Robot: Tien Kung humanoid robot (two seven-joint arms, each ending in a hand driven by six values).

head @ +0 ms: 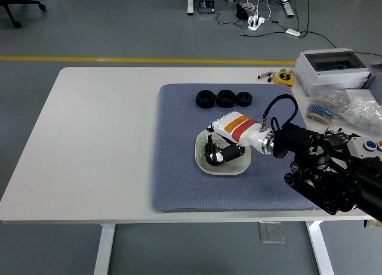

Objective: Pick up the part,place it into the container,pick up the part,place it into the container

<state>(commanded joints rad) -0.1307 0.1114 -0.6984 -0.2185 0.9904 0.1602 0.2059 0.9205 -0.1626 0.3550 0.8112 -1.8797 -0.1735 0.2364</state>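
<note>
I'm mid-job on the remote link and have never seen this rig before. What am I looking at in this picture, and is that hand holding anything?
This is one view, from a camera high on the robot, looking forward and down over the white table. The black jointed arm entering from the right ends in the robot's right hand, with a white, orange-striped casing behind it. The left arm is out of view.

A blue-grey padded mat covers the table's right half. On it sits a shallow cream dish, the container, and the hand's fingers reach down into it around a black toothed gear. The hand hides the contact, so I cannot tell whether the gear is gripped or just released.

Three black ring-shaped parts wait in a row along the mat's far side. A grey plastic box and bags of small parts sit at the far right.
</note>
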